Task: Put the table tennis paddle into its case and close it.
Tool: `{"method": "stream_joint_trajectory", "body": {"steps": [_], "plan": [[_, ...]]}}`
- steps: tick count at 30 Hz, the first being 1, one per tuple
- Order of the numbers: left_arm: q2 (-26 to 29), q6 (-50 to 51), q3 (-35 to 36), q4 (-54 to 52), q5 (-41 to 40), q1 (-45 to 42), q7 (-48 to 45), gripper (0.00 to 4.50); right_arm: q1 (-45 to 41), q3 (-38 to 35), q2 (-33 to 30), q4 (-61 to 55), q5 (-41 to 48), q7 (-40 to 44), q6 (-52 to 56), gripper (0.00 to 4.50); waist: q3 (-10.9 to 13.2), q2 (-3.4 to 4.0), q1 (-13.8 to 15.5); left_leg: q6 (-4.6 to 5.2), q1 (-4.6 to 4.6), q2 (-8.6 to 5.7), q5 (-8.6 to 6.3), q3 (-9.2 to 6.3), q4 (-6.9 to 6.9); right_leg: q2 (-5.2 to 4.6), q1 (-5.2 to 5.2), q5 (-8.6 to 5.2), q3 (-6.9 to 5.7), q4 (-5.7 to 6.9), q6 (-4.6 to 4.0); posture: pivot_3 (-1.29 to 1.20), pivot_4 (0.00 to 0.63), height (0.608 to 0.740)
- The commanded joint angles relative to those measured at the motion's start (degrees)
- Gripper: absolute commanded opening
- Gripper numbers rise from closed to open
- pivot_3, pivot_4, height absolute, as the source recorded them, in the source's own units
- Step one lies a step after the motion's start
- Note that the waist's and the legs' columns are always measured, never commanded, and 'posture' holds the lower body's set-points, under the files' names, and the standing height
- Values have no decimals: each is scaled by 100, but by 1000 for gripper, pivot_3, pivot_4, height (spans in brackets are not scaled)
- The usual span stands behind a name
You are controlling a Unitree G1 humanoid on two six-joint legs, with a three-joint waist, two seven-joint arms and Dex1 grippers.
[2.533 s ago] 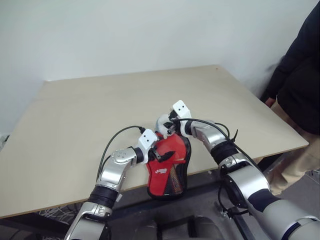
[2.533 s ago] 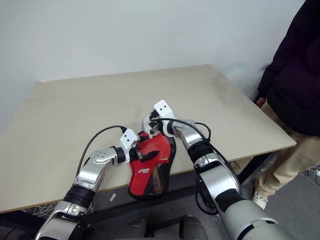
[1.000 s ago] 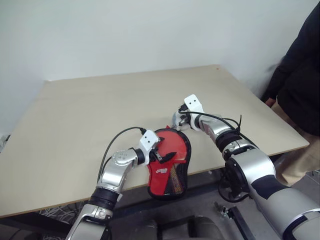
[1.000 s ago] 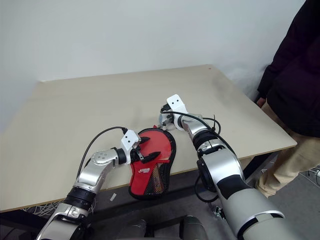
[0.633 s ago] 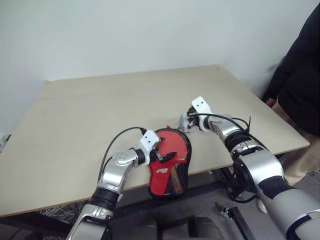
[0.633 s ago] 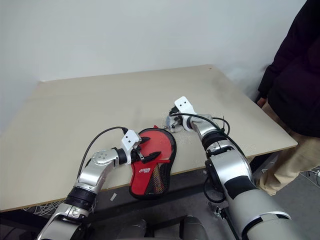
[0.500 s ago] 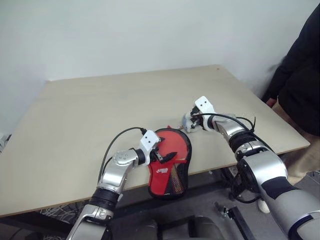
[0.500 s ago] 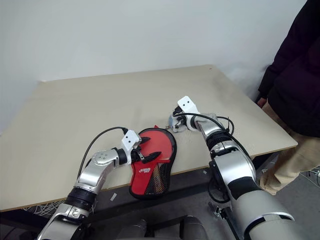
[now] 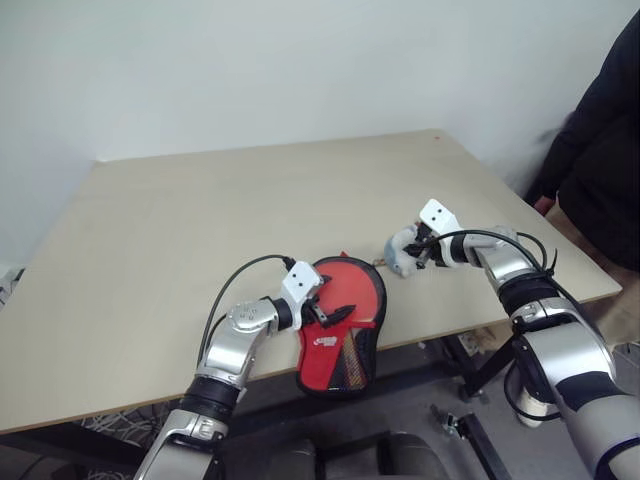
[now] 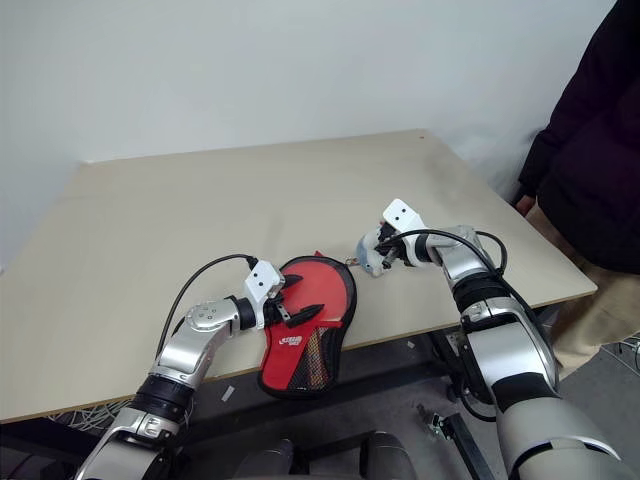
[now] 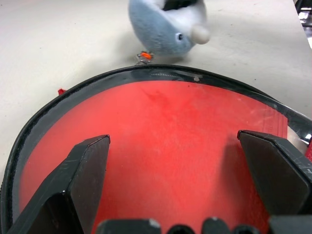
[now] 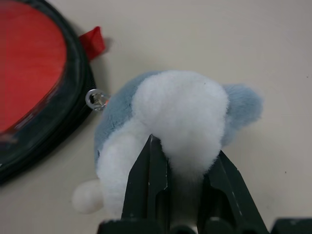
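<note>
The case [image 9: 338, 335] lies at the table's front edge, its narrow end hanging over. The table tennis paddle [image 11: 161, 146] is inside, its red face showing through the clear window. My left gripper [image 9: 338, 302] is open, its fingers spread over the case's round part, one finger [image 11: 80, 175] on each side of the red face. Just right of the case, my right gripper [image 9: 414, 256] is shut on the pale plush charm [image 12: 180, 107]. The charm hangs from a small ring [image 12: 95, 99] at the case's black zipper edge.
The pale wooden table [image 9: 200, 210] stretches away behind the case. A person in dark clothes [image 9: 600, 150] stands at the table's right side, close to my right arm. A black cable loops over my left forearm [image 9: 235, 285].
My right gripper has carried the plush charm to the right, from the case's top edge to its right side. The left gripper and the case have stayed put.
</note>
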Motion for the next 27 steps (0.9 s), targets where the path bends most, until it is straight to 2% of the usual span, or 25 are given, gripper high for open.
{"method": "stream_joint_trajectory", "body": {"steps": [1,11,27], "plan": [[29,166,-155,213,128,144,-22,4500,125,-105,-422,-559,13,186,189,276,0,0,10,0,0,0,0,0,0,0,0,0,0,0,0,0,0,740],[33,167,-179,229,117,115,-29,4500,643,-140,-750,-1630,275,725,694,276,0,2,87,-1,1,2,-1,1,0,2,-3,0,1,-1,0,0,0,740],[34,141,-206,289,122,76,-41,4500,1957,30,-1474,-4292,1147,2113,1810,276,-1,2,112,-13,2,5,-8,0,0,3,-6,-1,1,-2,0,0,0,740]]}}
